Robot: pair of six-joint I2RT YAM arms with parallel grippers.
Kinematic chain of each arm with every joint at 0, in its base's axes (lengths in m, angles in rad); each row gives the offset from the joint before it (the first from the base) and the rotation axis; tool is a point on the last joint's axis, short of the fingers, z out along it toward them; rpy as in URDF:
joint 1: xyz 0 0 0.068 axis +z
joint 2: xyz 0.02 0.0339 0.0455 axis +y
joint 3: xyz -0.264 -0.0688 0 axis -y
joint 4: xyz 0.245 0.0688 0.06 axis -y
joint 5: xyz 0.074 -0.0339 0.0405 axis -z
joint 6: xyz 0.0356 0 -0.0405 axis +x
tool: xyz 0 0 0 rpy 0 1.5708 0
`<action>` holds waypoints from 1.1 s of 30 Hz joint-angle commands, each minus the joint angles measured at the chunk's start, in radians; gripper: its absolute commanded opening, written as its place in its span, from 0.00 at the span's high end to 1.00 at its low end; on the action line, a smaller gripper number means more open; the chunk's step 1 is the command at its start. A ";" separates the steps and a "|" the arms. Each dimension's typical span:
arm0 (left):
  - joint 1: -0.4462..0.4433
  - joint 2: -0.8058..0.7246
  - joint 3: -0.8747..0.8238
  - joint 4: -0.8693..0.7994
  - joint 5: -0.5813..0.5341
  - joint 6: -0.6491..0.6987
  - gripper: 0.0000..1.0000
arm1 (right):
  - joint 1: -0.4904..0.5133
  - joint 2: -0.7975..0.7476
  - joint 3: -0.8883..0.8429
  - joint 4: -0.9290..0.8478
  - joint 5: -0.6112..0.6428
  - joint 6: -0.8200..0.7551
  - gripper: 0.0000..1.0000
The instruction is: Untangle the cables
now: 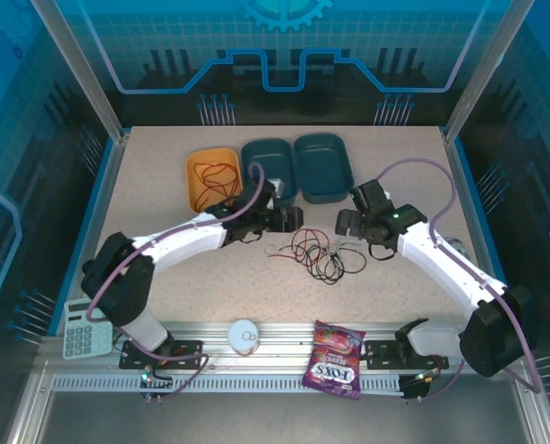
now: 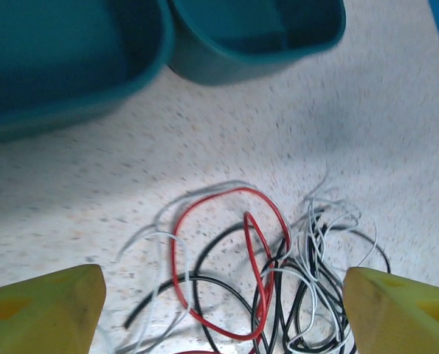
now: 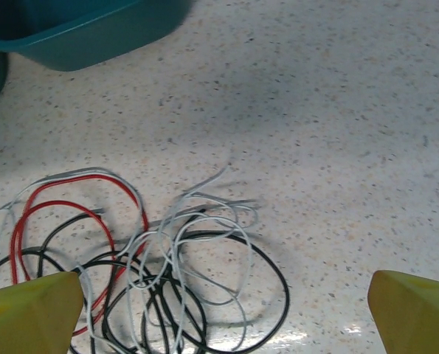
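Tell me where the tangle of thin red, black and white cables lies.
In the top view the cables lie centrally, just near-side of the left gripper and right gripper, with the teal plastic bins beyond.

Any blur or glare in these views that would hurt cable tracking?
Left wrist: blurred, with the cables and teal bins soft-edged. Right wrist: sharper, strands crisp, a small glare patch on the table near the bottom edge and a soft shadow higher up. Top external: even light, but the cables are tiny.
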 commanded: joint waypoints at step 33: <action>-0.101 0.275 0.166 -0.078 0.053 -0.023 0.82 | -0.066 -0.171 -0.227 0.177 0.005 -0.018 0.00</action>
